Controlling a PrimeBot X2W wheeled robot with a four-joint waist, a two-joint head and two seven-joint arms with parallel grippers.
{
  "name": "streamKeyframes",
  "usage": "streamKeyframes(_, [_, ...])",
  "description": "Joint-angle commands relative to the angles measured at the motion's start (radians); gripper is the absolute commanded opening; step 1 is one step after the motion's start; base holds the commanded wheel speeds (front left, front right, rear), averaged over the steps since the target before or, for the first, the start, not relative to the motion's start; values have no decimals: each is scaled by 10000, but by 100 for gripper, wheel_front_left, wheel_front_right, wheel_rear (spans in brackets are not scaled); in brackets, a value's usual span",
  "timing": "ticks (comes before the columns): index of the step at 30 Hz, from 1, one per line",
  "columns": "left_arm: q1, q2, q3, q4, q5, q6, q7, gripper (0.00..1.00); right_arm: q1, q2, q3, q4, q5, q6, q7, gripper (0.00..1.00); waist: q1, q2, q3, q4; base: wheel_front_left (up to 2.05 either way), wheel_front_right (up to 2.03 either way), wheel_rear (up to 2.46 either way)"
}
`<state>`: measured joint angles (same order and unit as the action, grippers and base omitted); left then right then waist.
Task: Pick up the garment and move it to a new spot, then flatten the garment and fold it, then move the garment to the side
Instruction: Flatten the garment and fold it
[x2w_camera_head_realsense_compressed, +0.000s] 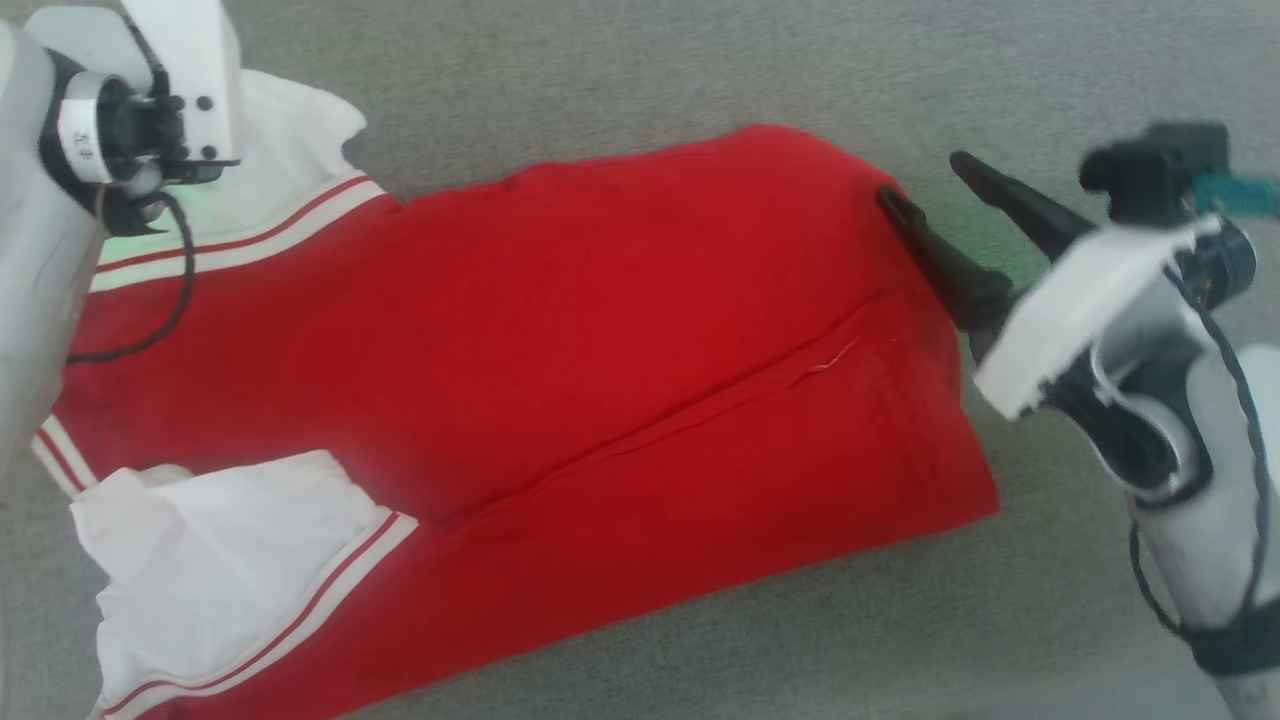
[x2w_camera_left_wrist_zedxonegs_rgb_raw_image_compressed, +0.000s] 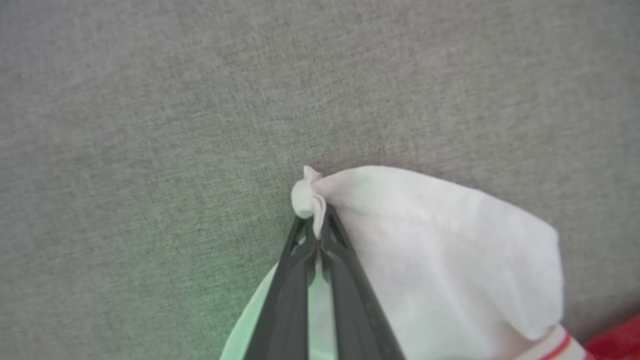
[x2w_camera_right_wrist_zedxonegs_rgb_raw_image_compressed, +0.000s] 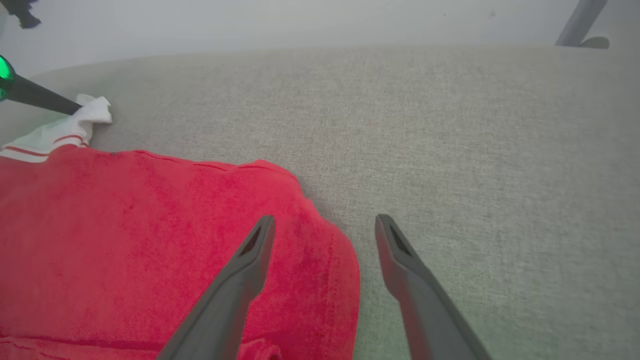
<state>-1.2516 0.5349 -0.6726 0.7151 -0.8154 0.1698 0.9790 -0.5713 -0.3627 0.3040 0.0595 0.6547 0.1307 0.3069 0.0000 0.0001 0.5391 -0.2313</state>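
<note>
One grey fabric surface (x2w_camera_head_realsense_compressed: 700, 80) carries everything; the garment (x2w_camera_head_realsense_compressed: 600, 340) lies spread across it, red body mostly flat, one long crease running toward the hem, white sleeves on the robot's left. Of these, the near sleeve (x2w_camera_head_realsense_compressed: 220, 560) sits crumpled over the red. On the far sleeve (x2w_camera_left_wrist_zedxonegs_rgb_raw_image_compressed: 440, 250), left gripper (x2w_camera_left_wrist_zedxonegs_rgb_raw_image_compressed: 316, 222) jaws are closed on the very tip, only a small knot of cloth between them. Right gripper (x2w_camera_right_wrist_zedxonegs_rgb_raw_image_compressed: 325, 225) jaws wide apart, holding nothing, one finger above the red hem corner, the other above bare surface. Risk: so slight a pinch may slip under a pull; a one-sided pull would likely drag the body askew and deepen the crease. Around: dark cable (x2w_camera_head_realsense_compressed: 170, 290) hangs off the left wrist over the striped trim, might snag
</note>
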Motion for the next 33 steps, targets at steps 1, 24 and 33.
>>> streamKeyframes(1, [509,-331,-267,280,-30,-116,66,0,-406,25,167,258,17,-1,355,100,0,-1,74,125,0,0,0])
streamKeyframes(24, [-413,-1249,-291,1114,68,-1024,-1877,0,-3082,-274,1373,3143,289,-9,3346,0,0,-1,-272,1581,0,0,0])
streamKeyframes(33, [-439,-1452,-227,1063,-217,-1355,-2002,0,-2425,-719,1098,2891,56,-9,2600,0,0,-1,-1315,2405,0,0,0])
